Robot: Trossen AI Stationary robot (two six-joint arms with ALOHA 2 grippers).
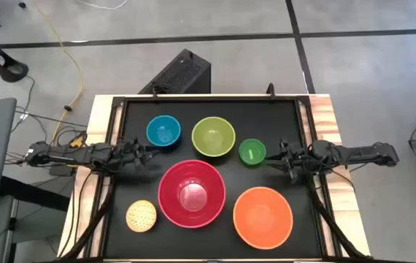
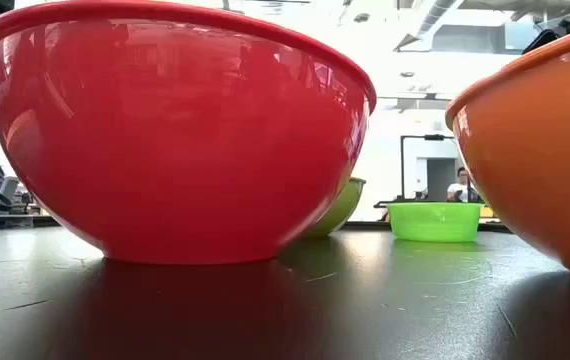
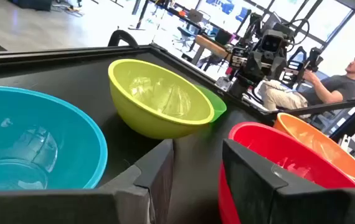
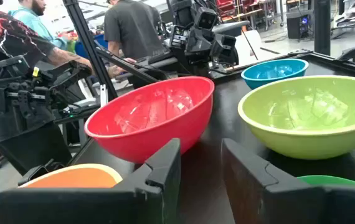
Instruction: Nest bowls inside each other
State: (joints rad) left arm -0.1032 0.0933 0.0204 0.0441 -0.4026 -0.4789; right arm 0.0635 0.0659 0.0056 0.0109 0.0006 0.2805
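Observation:
Five bowls stand apart, rims up, on the black table. The blue bowl (image 1: 163, 131), lime green bowl (image 1: 214, 136) and small dark green bowl (image 1: 252, 152) form the far row. The big red bowl (image 1: 192, 193), orange bowl (image 1: 263, 216) and pale-yellow dotted ball (image 1: 141, 216) stand nearer. My left gripper (image 1: 149, 150) hovers level between the blue and red bowls, open, with nothing between its fingers (image 3: 159, 180). My right gripper (image 1: 270, 161) is level beside the dark green bowl (image 4: 333, 182), open and holding nothing, its fingers (image 4: 165, 171) pointing toward the red bowl (image 4: 152, 118).
Raised black rails edge the table (image 1: 193, 102) on the far, left and right sides. A dark box (image 1: 182, 73) sits on the floor beyond the far edge. People sit and stand in the room beyond the table (image 3: 345, 74). There is bare mat between the bowls.

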